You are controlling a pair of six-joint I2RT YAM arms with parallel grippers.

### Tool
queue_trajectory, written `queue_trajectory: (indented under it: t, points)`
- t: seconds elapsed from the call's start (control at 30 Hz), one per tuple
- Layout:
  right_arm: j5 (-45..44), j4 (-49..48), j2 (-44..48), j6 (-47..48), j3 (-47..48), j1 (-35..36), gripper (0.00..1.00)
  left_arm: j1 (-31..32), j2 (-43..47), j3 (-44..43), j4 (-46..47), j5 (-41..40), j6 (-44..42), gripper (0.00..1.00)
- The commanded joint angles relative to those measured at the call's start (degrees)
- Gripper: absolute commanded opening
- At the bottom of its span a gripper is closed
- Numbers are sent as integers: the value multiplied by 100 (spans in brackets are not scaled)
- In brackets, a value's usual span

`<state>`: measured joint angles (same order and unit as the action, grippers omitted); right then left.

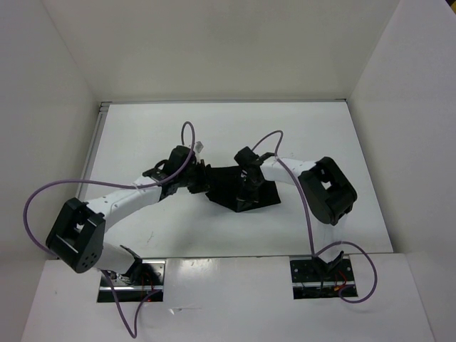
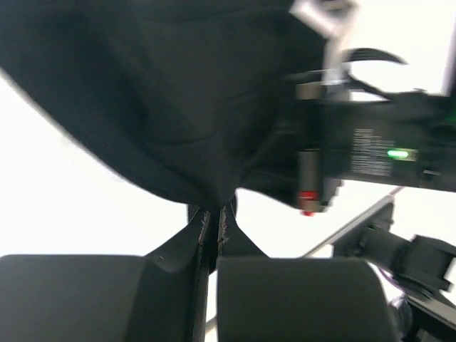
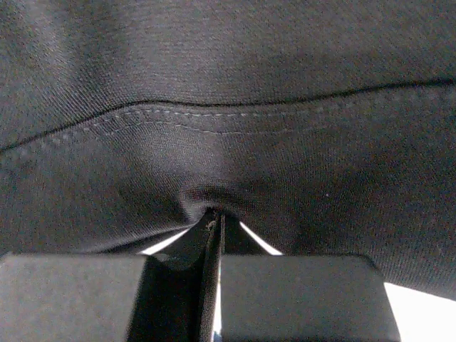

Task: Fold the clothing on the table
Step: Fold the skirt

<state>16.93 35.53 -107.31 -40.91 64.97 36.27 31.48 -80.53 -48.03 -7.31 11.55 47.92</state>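
1. The clothing lay near the middle of the worktop, bunched into a dark, uneven shape between the two claws.
2. In the top view its long axis ran roughly from the left claw towards the right arm's side and a little towards the bases. One corner pointed towards the near edge, just below the right claw.
3. The left claw was closed on a pinch of the clothing. Its two fingers met with only a thin seam of fabric between them.
4. From that pinch the fabric fanned up and away ahead of the left claw, hanging in soft folds with white worktop showing beneath it on that claw's left.
5. The right arm, blurred, stood just to the right of the left claw, close against the same cloth.
6. The right claw was also closed on the clothing, its fingers pressed together on a small gathered tuck.
7. A stitched hem crossed the right wrist view ahead of that claw, running side to side in a shallow curve, so this edge of the garment lay across the claw's pointing direction.
8. A sliver of worktop showed under the fabric to the right of the right claw.
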Motion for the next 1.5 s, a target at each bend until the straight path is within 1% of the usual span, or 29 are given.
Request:
queue_trajectory:
  t: [0.0,0.07,0.2,0.33,0.4,0.47,0.53,0.6,0.63,0.7,0.8,0.9,1.0,1.07,1.17,1.23,1.3,1.33,1.47]
  points:
    - [-76,-301,-326,-75,182,196,0,129,143,-399,98,339,-90,0]
    - [38,-354,-431,-75,305,196,0,130,143,-400,309,558,-28,0]
    - [100,-345,-379,-75,499,196,0,130,-58,-400,415,568,33,0]
    - [-93,32,278,-23,709,196,1,78,-191,-347,362,515,-20,0]
    - [-145,305,499,48,710,48,6,16,-191,-286,362,515,-20,0]
    - [-146,489,814,100,710,-93,19,-37,-191,-286,362,515,-81,0]
    - [-146,595,1000,240,657,-365,24,-89,-191,-286,310,515,-81,0]
    - [-303,718,1203,380,552,-689,33,-90,-191,-286,309,462,-143,0]
    - [-382,806,1203,382,552,-822,34,-90,-191,-286,309,462,-143,0]
    - [-585,990,1203,583,500,-1225,35,-90,-243,-338,309,462,-143,0]
    - [-866,991,1125,672,446,-1674,35,-90,-244,-339,309,515,-143,0]
    - [-998,877,879,812,394,-1965,35,-90,-296,-400,309,515,-143,0]
    - [-998,746,546,812,446,-2019,35,-90,-454,-462,257,515,-143,0]
    - [-841,596,317,865,446,-2019,35,-90,-516,-514,257,567,-143,0]
    - [-692,421,193,865,446,-2019,35,-90,-569,-514,257,628,-143,0]
    - [-630,359,52,865,446,-2019,35,-90,-639,-663,257,681,-195,0]
    - [-577,297,52,865,315,-1957,30,33,-849,-821,196,682,-265,0]
    - [-524,227,0,865,315,-1957,24,94,-911,-1013,195,682,-266,0]
    - [-349,51,-1,760,157,-1905,19,305,-1350,-1453,186,804,-266,0]
